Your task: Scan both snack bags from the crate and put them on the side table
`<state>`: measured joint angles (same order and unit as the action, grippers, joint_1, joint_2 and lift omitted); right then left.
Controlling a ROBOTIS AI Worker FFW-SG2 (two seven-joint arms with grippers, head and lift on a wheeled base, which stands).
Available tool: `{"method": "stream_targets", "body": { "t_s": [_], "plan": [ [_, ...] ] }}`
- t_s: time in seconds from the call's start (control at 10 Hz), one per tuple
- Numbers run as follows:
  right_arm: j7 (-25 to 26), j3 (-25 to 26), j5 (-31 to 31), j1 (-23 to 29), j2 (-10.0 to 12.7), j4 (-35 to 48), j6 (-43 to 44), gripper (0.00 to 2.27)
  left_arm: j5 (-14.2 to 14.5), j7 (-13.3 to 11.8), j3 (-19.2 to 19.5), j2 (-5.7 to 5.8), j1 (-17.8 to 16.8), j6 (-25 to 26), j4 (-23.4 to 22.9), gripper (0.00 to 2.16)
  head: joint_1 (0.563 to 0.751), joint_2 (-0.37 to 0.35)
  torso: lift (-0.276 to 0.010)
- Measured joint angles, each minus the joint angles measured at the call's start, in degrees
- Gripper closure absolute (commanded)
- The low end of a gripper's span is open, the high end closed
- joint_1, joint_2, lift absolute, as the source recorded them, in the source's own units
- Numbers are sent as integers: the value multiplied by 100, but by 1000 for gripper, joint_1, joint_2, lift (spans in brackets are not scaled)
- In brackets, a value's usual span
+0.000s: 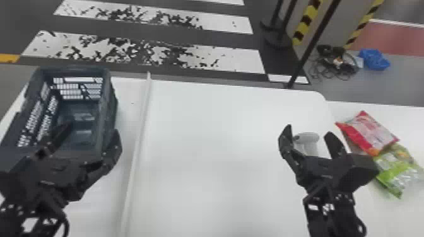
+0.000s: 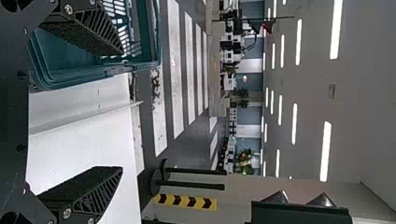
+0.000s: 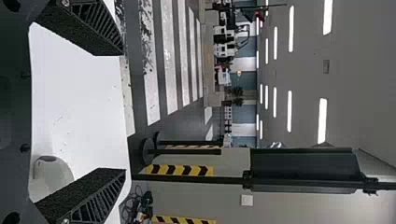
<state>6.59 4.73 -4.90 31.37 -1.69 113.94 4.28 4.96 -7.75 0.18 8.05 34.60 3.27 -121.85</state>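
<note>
Shiny red [image 1: 375, 134] and green [image 1: 396, 171] plastic snack bags are laid on the white side table [image 1: 344, 110]. Dark floor [image 1: 176, 36] is striped white. Black left gripper [image 1: 93, 128] and right gripper [image 1: 309, 130] are spread apart.

Left gripper [image 1: 92, 129]: its two flat black fingers [image 2: 86, 189] stand wide apart, rough on their inner faces, with slatted sides.
Crate [image 2: 93, 77]: teal plastic with a slotted wall; one finger shows in front of it, contact unclear.
White tabletop [image 2: 88, 149]: beside the crate, crossed by a thin raised strip [image 2: 84, 114]; the other finger shows in front of it.
Floor: dark grey, with white crosswalk stripes [image 2: 175, 70] beyond the tabletop.
Barrier posts [image 2: 191, 186]: black, upright on round bases, near a yellow-and-black striped band [image 2: 184, 201].
Background: green plants [image 2: 243, 161] and a pale ceiling [image 2: 364, 93] with bright strip lights [image 2: 325, 151].
</note>
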Motion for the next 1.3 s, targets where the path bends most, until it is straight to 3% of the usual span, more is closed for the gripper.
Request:
{"method": "stream_targets", "body": {
  "t_s": [0.6,1.3],
  "plan": [
    [84,-318,272,426,2,108,565,29,-11,63,26,-52,232,-260,-161,124,695,-93,-87],
    [62,-417,262,428,0,111,683,29,23,63,91,-64,244,-283,-168,124,695,-70,-87]
  ]
}}
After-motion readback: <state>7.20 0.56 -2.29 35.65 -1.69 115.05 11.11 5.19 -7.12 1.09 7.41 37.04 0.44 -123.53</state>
